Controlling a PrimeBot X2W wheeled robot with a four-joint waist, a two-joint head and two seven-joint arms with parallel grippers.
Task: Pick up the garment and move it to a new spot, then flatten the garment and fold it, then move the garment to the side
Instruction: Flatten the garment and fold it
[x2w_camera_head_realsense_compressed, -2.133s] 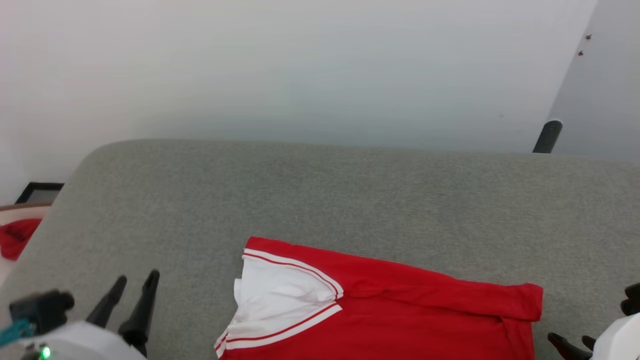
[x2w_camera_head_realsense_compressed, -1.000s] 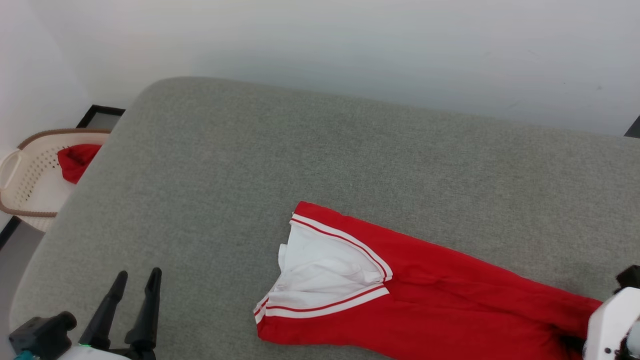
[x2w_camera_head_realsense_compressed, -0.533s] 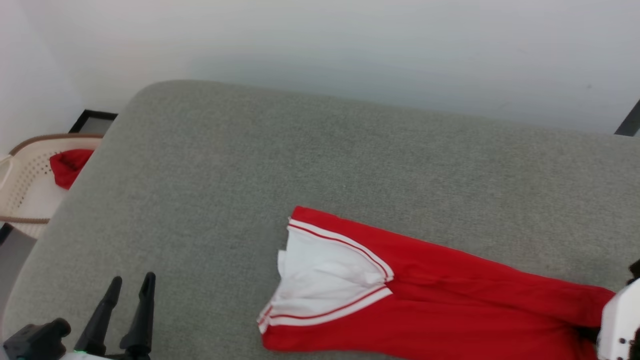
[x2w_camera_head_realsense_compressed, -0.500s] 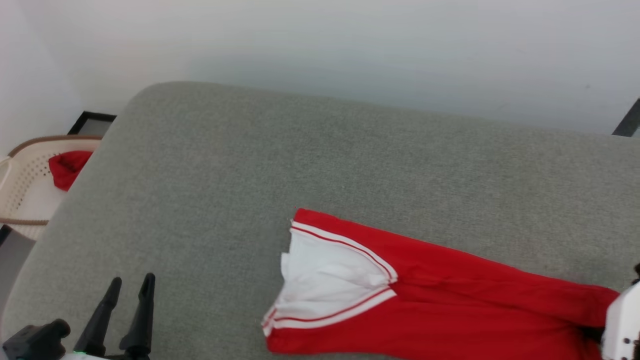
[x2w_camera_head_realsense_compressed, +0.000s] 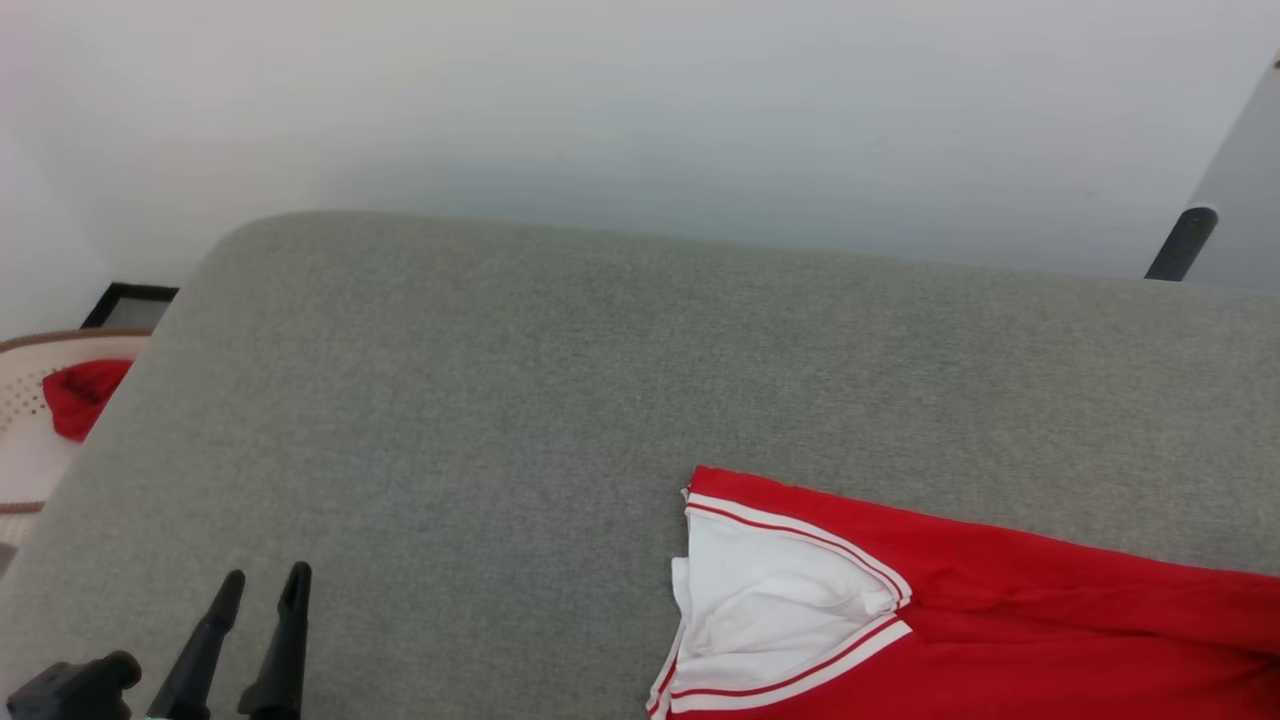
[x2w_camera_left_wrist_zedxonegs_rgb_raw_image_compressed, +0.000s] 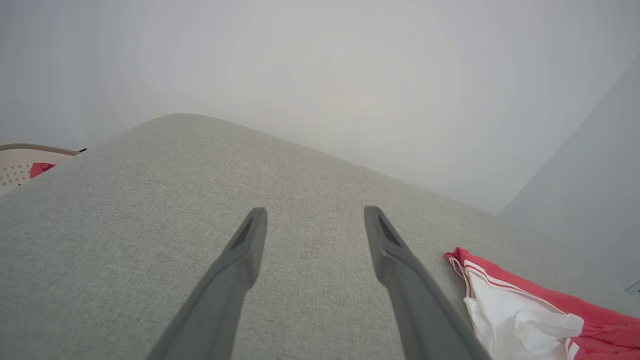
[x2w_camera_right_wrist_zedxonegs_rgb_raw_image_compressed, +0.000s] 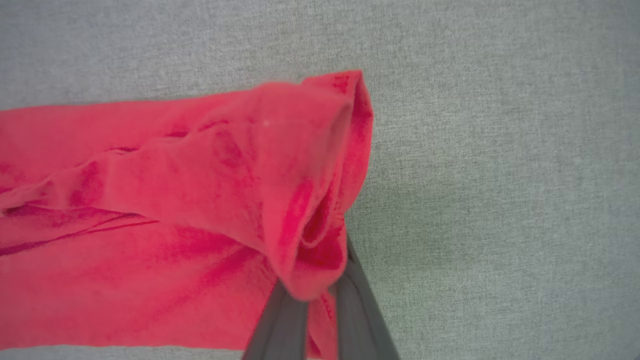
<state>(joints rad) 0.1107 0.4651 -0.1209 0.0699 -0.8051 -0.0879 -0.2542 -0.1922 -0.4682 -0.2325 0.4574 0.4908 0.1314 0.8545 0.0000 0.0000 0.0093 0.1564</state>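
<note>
The garment (x2w_camera_head_realsense_compressed: 1000, 620), a red jersey with a white sleeve panel and red-and-white stripe trim, lies on the grey padded surface (x2w_camera_head_realsense_compressed: 500, 400) at the lower right of the head view. In the right wrist view my right gripper (x2w_camera_right_wrist_zedxonegs_rgb_raw_image_compressed: 317, 300) is shut on a bunched red edge of the garment (x2w_camera_right_wrist_zedxonegs_rgb_raw_image_compressed: 150, 200), which is lifted a little off the surface. My left gripper (x2w_camera_head_realsense_compressed: 265, 575) stands open at the lower left, well apart from the garment. In the left wrist view the left gripper (x2w_camera_left_wrist_zedxonegs_rgb_raw_image_compressed: 316, 212) holds nothing, and the garment (x2w_camera_left_wrist_zedxonegs_rgb_raw_image_compressed: 520, 315) lies to its right.
A pale basket (x2w_camera_head_realsense_compressed: 20, 350) holding a red cloth (x2w_camera_head_realsense_compressed: 80, 395) stands off the surface's left edge, beside a black frame (x2w_camera_head_realsense_compressed: 130, 305). A dark pole (x2w_camera_head_realsense_compressed: 1180, 240) rises at the far right. A white wall runs behind the surface.
My right gripper has shut on the garment's edge, and the garment has slid to the right over the surface. The head camera has shifted. The left gripper has stayed open and moved a little.
</note>
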